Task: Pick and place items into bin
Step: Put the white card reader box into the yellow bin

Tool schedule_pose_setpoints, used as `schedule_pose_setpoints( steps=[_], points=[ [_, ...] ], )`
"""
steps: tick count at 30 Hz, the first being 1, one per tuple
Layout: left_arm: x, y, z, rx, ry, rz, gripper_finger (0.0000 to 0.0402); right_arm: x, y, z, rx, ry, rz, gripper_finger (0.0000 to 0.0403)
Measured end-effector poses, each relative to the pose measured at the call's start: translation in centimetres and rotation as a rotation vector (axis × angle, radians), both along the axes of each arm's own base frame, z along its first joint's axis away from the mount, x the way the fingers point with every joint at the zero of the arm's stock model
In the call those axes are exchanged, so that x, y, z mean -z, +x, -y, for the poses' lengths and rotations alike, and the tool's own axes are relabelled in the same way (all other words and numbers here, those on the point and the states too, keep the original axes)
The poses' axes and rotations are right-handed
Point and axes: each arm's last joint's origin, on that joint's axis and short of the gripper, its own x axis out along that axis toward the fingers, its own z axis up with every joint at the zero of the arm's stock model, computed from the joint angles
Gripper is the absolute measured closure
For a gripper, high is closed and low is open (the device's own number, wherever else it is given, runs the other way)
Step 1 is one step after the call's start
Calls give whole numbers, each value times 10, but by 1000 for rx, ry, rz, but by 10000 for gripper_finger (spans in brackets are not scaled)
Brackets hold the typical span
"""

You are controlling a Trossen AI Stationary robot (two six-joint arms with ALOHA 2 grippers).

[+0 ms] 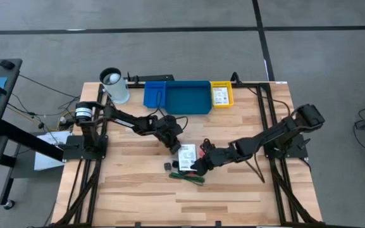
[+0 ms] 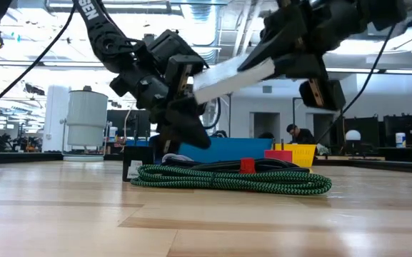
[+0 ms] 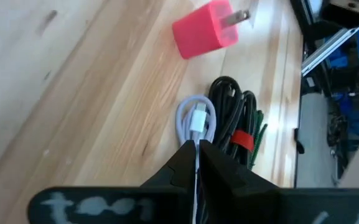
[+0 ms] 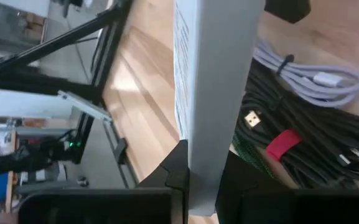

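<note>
My right gripper [image 1: 197,166] is shut on a flat white card box with dark print [image 1: 187,154] and holds it up over the pile in the middle of the table. My left gripper [image 1: 174,145] comes down onto the pile from the far left, shut on nothing, above a coiled white USB cable [image 3: 195,118]. A black cable bundle with a red tie [image 3: 236,127] lies beside that coil. The pink-red cube [image 3: 204,28], a plug with two prongs, lies on the wood. Green ties [image 2: 234,178] lie along the near side of the pile. A black block [image 1: 167,166] sits to their left. My left gripper holds nothing between its two fingers, coming from above and slanting down. The coil lies on the table. My right gripper pinches the white card box by one narrow end [image 4: 207,149] between its two fingers. The box is lifted clear of the table and tilts upward from the fingers [image 2: 230,77].
A blue bin [image 1: 185,96] and a small yellow bin [image 1: 221,94] stand at the table's far edge, with a white cylindrical cup [image 1: 114,85] to their left. Bare wood lies near and to the left of the pile. A person [image 2: 295,134] shows far behind the table.
</note>
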Motion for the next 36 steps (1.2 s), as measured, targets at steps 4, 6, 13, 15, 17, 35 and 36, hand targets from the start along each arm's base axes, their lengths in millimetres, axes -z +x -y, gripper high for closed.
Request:
schedule_pose_setpoints(
  steps=[4, 6, 13, 15, 17, 35, 36],
  points=[
    [-12, 0, -2, -18, 2, 31, 392, -18, -7, 14, -21, -42, 20, 369],
    [-20, -1, -4, -30, 2, 53, 392, -27, -12, 22, -23, -72, 31, 369],
    [-56, -13, -8, -34, 9, 141, 392, -65, -36, 63, 97, -211, 62, 370],
    [-74, -17, -9, -37, 20, 203, 392, -72, -47, 78, 123, -241, 46, 370],
    [-89, -22, -9, -49, 42, 257, 392, -82, -58, 92, 136, -260, 54, 370],
    [-179, -70, -2, -73, 228, 608, 392, -97, -148, 235, 292, -250, 1, 370],
    [-183, -73, -1, -77, 242, 624, 392, -92, -150, 244, 290, -237, -6, 370]
  ],
)
